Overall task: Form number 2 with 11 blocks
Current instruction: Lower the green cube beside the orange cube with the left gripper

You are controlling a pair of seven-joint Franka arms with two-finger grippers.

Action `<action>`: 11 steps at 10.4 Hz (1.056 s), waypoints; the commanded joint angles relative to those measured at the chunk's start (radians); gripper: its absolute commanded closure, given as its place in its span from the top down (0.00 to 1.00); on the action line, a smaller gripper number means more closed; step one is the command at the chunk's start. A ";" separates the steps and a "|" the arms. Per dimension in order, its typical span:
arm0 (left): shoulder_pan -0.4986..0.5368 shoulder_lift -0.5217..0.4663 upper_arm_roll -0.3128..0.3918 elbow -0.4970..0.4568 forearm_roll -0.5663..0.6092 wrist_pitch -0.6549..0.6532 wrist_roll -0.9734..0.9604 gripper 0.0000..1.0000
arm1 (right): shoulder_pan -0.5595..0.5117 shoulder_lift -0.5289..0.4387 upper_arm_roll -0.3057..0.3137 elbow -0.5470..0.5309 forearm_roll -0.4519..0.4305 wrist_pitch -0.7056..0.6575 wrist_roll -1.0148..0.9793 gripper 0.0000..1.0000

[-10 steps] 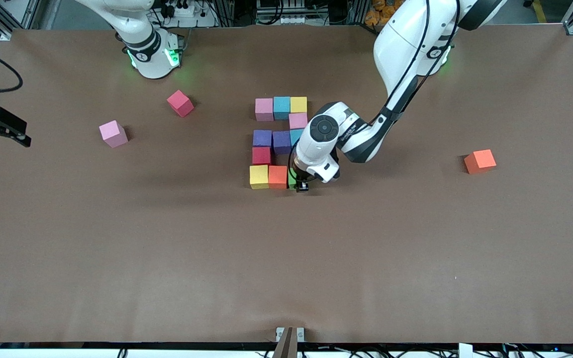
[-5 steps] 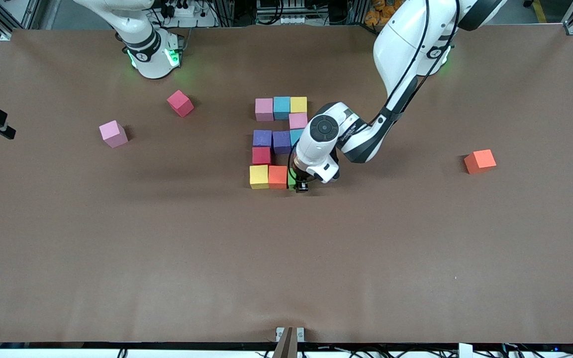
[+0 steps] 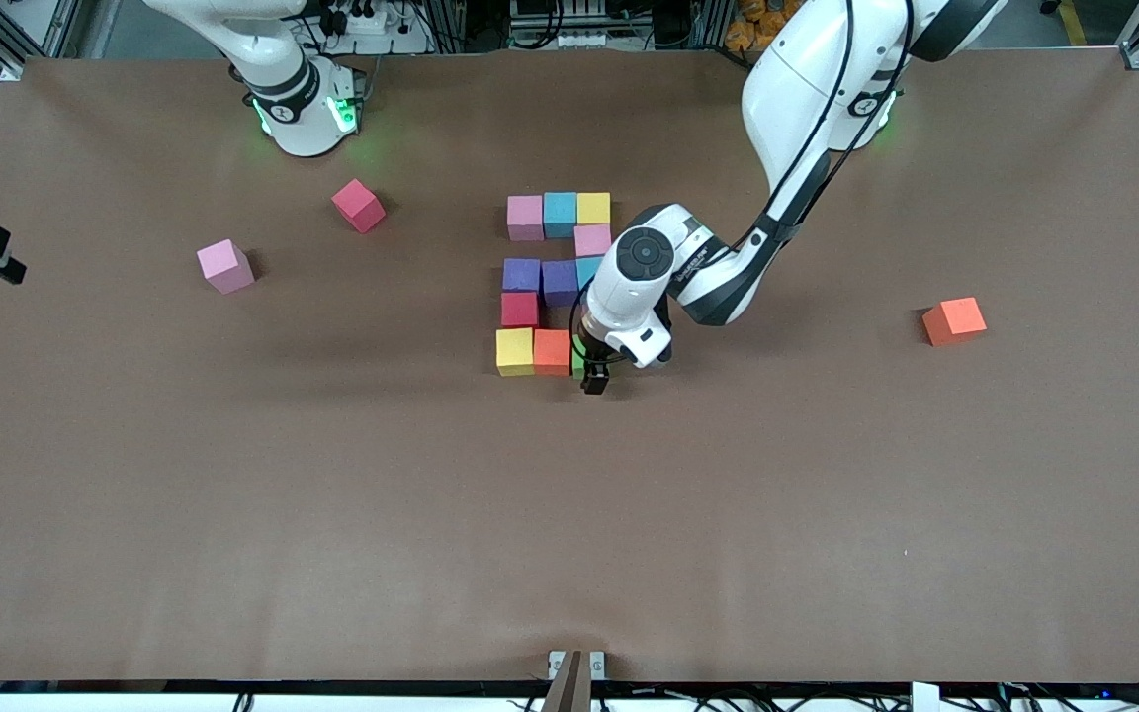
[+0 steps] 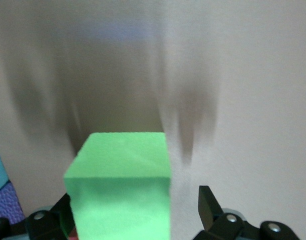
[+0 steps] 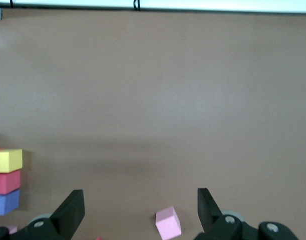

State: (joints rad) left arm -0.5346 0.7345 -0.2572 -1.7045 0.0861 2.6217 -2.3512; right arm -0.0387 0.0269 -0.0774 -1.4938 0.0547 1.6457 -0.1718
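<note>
Left gripper [image 3: 595, 379] low over the end of the nearest row of the number 2 [image 3: 555, 282], fingers spread wide around the green block [image 4: 120, 187] with a clear gap on one side in the left wrist view, so nothing clamped. Green block sitting on the table [image 3: 332, 514], touching the orange block [image 3: 552, 351], which sits beside the yellow block [image 3: 514, 351]; mostly hidden under the left wrist from the front camera. Judged step: letting go of the last cube of the digit and leaving it in place.

To do that well: lift straight up, no sideways drift, since soft foam cubes packed edge to edge probably shift at the lightest brush of a finger. Worth checking that the green cube lines up flush with its row once the wrist clears.

Right gripper [image 5: 140, 210] at the right arm's end of the table, waiting, jaws apart and empty. Spare cubes well apart from the digit: a pink block [image 3: 225, 266] and a red block [image 3: 359, 205] toward the right arm's end, an orange spare [image 3: 954, 320] toward the left arm's end.
</note>
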 commanded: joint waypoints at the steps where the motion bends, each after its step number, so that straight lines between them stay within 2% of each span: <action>1: 0.004 -0.029 0.003 0.011 0.029 -0.002 0.023 1.00 | 0.034 0.002 -0.016 -0.008 -0.019 0.020 -0.006 1.00; 6: 0.008 -0.144 -0.001 0.009 0.018 -0.041 0.018 1.00 | 0.029 0.002 -0.021 -0.011 -0.021 -0.003 -0.009 1.00; 10: 0.008 -0.291 -0.005 0.020 0.029 -0.202 0.062 1.00 | 0.017 -0.001 -0.022 -0.008 -0.022 -0.029 -0.008 1.00; 11: 0.010 -0.299 -0.005 0.060 0.029 -0.277 0.105 1.00 | 0.013 -0.002 -0.022 -0.008 -0.022 -0.029 -0.009 1.00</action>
State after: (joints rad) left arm -0.5299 0.4679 -0.2604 -1.6663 0.0889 2.4294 -2.2862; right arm -0.0204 0.0353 -0.0992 -1.5027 0.0449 1.6286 -0.1723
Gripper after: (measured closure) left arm 0.000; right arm 0.000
